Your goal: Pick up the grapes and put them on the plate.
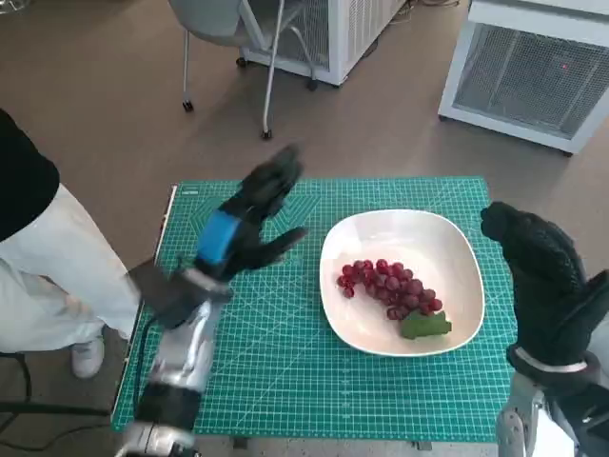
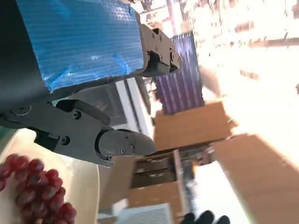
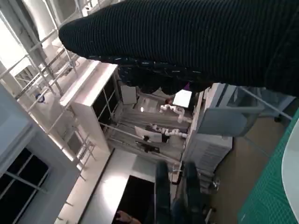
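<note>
A bunch of red grapes with a green leaf lies on the white plate at the right of the green mat. My left hand is raised above the mat to the left of the plate, fingers spread and holding nothing. In the left wrist view the grapes and the plate show beneath the black fingers. My right hand in the black glove hangs by the plate's right edge; its fingers point up and I cannot see whether they are closed. The glove fills the right wrist view's top.
The green cutting mat covers the small table. A person in white trousers stands at the left. A chair and white cabinets stand beyond the table's far side.
</note>
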Robot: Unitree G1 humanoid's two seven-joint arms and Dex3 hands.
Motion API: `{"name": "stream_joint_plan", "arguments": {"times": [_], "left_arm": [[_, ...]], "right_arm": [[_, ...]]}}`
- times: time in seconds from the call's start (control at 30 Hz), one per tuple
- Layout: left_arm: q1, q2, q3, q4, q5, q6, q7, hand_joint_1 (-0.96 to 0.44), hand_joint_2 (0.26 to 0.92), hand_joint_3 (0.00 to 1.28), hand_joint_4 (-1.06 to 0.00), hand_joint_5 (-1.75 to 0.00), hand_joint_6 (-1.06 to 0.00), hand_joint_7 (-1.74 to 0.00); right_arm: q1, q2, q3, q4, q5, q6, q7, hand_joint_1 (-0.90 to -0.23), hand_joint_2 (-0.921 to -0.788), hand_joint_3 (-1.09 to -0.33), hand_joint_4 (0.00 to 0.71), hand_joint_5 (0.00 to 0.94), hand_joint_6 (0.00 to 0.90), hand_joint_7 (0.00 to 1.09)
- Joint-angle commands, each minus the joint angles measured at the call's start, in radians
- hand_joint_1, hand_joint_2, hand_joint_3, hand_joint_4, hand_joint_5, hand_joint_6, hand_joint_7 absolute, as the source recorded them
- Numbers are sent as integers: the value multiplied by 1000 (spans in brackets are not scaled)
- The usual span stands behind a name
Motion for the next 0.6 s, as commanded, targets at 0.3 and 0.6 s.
{"name": "stream_joint_plan", "arguments": {"times": [0.3, 0.6], "left_arm": [[159, 46, 47, -231, -67, 42, -44, -554, 921, 432, -221, 0, -310, -9], [238, 32, 60, -323, -110, 70, -50, -538, 921, 446, -214, 0, -300, -5]], "right_arm": [[35, 1, 8, -16, -7, 32, -6, -478, -921, -533, 639, 0, 382, 541], [39, 1, 9, -18, -5, 36, -4, -478, -921, -535, 637, 0, 378, 544]]}}
